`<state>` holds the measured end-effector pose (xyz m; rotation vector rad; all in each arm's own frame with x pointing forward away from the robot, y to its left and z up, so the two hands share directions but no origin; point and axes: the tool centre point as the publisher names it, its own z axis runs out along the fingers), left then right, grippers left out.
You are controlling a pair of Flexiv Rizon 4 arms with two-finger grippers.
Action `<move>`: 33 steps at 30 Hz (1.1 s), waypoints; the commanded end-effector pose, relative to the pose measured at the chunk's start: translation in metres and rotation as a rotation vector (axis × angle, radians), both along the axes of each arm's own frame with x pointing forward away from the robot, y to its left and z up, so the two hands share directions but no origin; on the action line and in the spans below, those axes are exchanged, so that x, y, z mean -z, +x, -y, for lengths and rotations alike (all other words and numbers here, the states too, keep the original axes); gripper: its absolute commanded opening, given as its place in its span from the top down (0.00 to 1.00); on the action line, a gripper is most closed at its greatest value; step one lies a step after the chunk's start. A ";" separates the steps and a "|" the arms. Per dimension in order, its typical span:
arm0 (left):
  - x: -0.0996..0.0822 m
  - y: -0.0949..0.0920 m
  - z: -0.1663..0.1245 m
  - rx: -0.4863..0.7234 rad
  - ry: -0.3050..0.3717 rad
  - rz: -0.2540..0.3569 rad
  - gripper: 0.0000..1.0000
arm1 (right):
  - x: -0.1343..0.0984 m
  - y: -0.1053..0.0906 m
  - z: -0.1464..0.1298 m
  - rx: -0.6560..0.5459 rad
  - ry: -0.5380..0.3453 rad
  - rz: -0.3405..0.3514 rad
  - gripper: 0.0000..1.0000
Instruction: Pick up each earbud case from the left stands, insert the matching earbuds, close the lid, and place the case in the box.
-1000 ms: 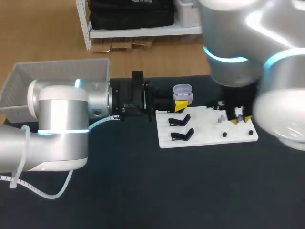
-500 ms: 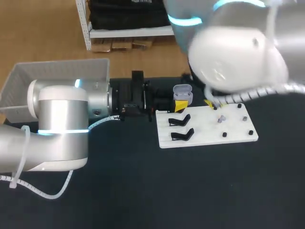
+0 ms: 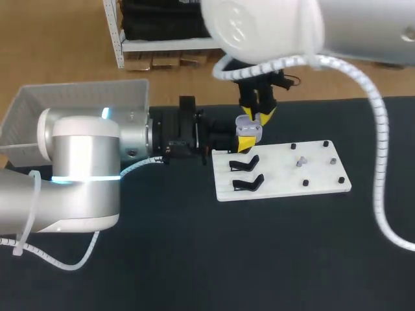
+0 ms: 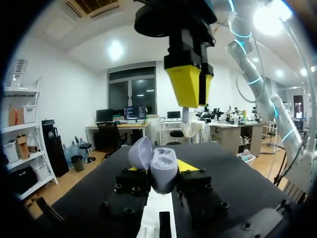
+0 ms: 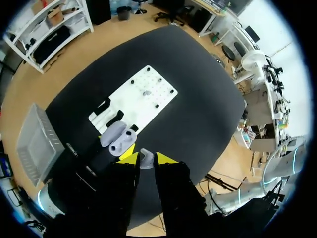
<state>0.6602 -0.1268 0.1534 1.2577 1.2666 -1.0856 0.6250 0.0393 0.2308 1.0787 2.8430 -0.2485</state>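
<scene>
"Lilac plastic first: how many cases can you see from there?"

"One. A single pale lilac plastic earbud case (image 4: 163,163) with its lid swung open. My left gripper (image 4: 159,174) has it pinched, a yellow tip against each flank. It is held just past the far edge of the flat white board (image 3: 279,175), near the corner where the two black stands (image 3: 245,163) sit one in front of the other."

"And the other arm?"

"My right gripper (image 5: 146,159) hangs directly above the open case and is not touching it. Its fingers are pressed onto one small grey-white earbud (image 4: 187,130), which pokes out below the yellow tips toward the case."

"Anything else on the board?"

"Four dark pegs (image 3: 305,183) by my count, and two small grey bits (image 3: 299,162) among them — too small for me to say what they are."

"And the box?"

"One pale translucent plastic box (image 3: 78,103). It stands at the far left of the black table (image 3: 259,259), behind my left arm and well apart from the board."
</scene>
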 end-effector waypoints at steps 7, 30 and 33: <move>0.002 -0.002 0.000 -0.008 -0.008 0.006 1.00 | 0.006 0.010 -0.008 -0.018 -0.066 -0.024 1.00; 0.002 -0.002 0.000 -0.008 -0.008 0.006 1.00 | 0.028 0.022 -0.001 -0.007 -0.095 -0.052 1.00; 0.002 -0.002 0.000 -0.008 -0.008 0.006 1.00 | 0.029 0.023 0.000 -0.006 -0.097 -0.054 1.00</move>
